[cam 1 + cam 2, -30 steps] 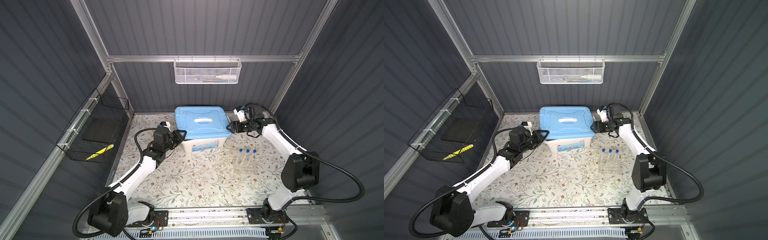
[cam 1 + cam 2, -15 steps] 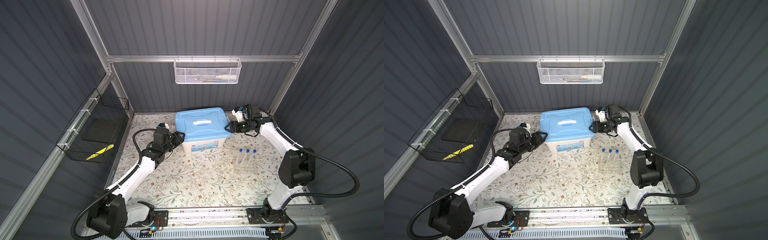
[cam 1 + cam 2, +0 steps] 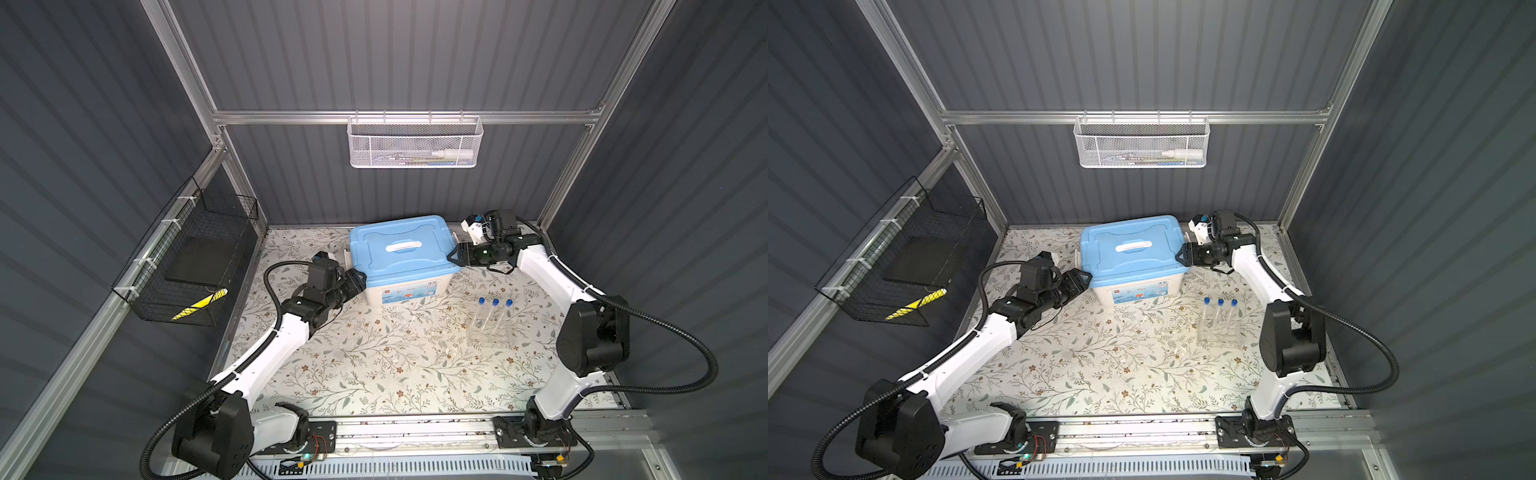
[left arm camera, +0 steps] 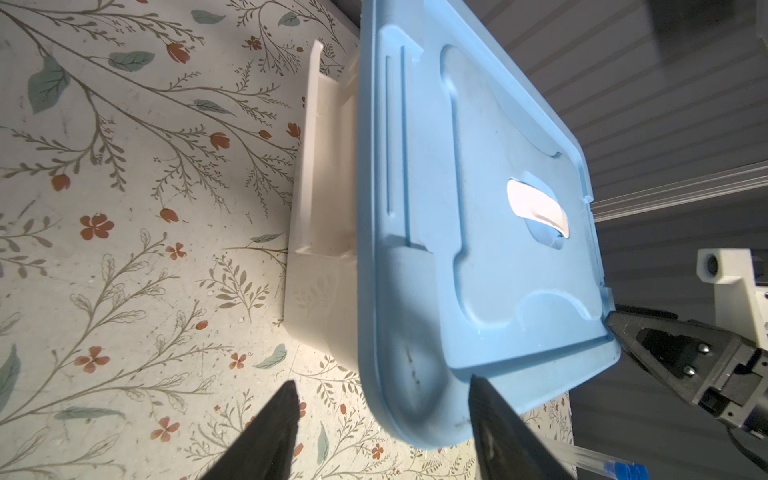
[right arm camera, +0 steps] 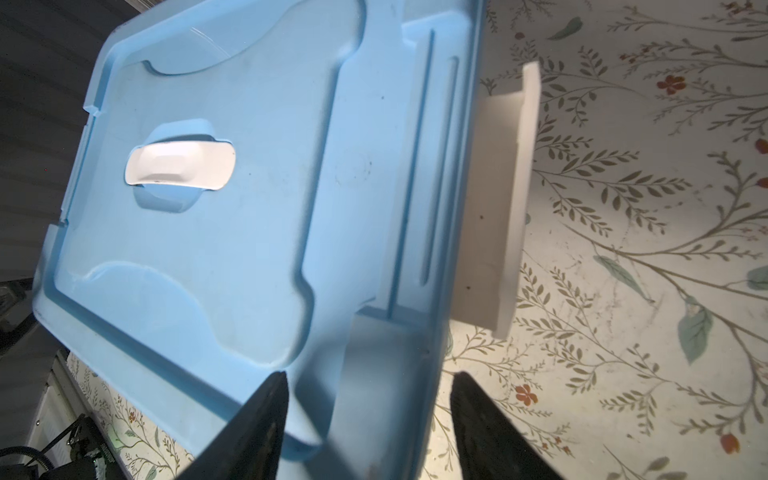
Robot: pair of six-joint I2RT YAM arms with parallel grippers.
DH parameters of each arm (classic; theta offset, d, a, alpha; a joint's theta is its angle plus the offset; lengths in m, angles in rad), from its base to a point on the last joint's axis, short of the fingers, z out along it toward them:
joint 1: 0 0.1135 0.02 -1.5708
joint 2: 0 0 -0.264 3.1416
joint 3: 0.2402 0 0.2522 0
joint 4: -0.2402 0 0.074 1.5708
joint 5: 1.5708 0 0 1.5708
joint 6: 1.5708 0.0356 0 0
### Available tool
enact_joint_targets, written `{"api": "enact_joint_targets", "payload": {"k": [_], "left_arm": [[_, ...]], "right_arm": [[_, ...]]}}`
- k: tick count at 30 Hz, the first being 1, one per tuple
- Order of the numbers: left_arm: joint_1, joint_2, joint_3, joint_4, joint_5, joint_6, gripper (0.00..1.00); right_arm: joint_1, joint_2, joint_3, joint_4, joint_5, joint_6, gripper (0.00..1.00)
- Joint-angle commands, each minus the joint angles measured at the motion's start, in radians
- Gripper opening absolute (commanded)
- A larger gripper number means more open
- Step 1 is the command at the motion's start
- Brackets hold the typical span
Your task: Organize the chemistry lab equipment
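We see a floral table mat [image 3: 374, 365] covering the floor of the grey-walled cell. A black wire basket [image 3: 187, 266] hangs on the left wall, and a white mesh basket [image 3: 415, 143] hangs from the back rail. The left arm [image 3: 270, 345] and the right arm [image 3: 552, 274] both reach towards the back middle of the mat. There a white tub [image 3: 409, 289] stands with its blue lid [image 3: 399, 262] on top. The lid has a white handle [image 3: 403, 247] in its middle.

In front of the tub and to its right stands the clear plastic tube rack [image 3: 488, 332], near the right arm's elbow. Three blue-capped test tubes [image 3: 494, 311] stand in it in a row. We see neither gripper touching them.

The left gripper [image 3: 357, 282] sits at the lid's near left corner. In the left wrist view its fingers [image 4: 270, 432] stand apart with that corner between them. One finger lies over the lid, and the other is off it with bare mat in the gap.

The right gripper [image 3: 453, 255] sits at the lid's right edge. In its wrist view its fingers [image 5: 257, 428] are likewise apart around a corner, and a strip of mat shows between one finger and the rim.

The tub's white side latches [image 4: 316, 166] [image 5: 511, 199] stick outwards, clear of the lid. A white bottle [image 3: 453, 154] lies inside the mesh basket.
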Motion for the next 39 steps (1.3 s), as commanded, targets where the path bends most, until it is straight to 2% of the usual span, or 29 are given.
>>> {"api": "enact_joint_targets", "payload": {"k": [1,5,12,22,26,29,32,36,39], "left_arm": [[0.006,0.019,0.034,-0.009,0.006,0.035,0.67],[0.006,0.066,0.062,0.025,0.041,0.05,0.65],[0.017,0.16,0.125,0.053,0.08,0.1,0.56],[0.058,0.331,0.27,0.077,0.201,0.161,0.5],[0.068,0.376,0.327,0.044,0.226,0.189,0.5],[0.077,0.37,0.333,0.021,0.228,0.206,0.56],[0.102,0.352,0.328,-0.019,0.224,0.215,0.67],[0.143,0.308,0.302,-0.021,0.264,0.221,0.83],[0.163,0.279,0.302,-0.049,0.255,0.254,0.94]], "right_arm": [[0.009,0.01,0.028,-0.011,-0.014,0.017,0.64],[0.014,0.008,0.022,-0.011,-0.011,0.033,0.63],[0.044,-0.013,-0.013,-0.005,0.014,0.09,0.61],[0.072,-0.03,-0.038,0.028,0.069,0.169,0.61],[0.072,-0.039,-0.037,0.021,0.09,0.177,0.65],[0.065,-0.068,-0.05,0.03,0.128,0.179,0.73],[0.05,-0.095,-0.056,0.05,0.175,0.183,0.81],[0.035,-0.107,-0.043,0.057,0.181,0.169,0.89],[0.018,-0.109,-0.049,0.075,0.179,0.161,0.99]]}}
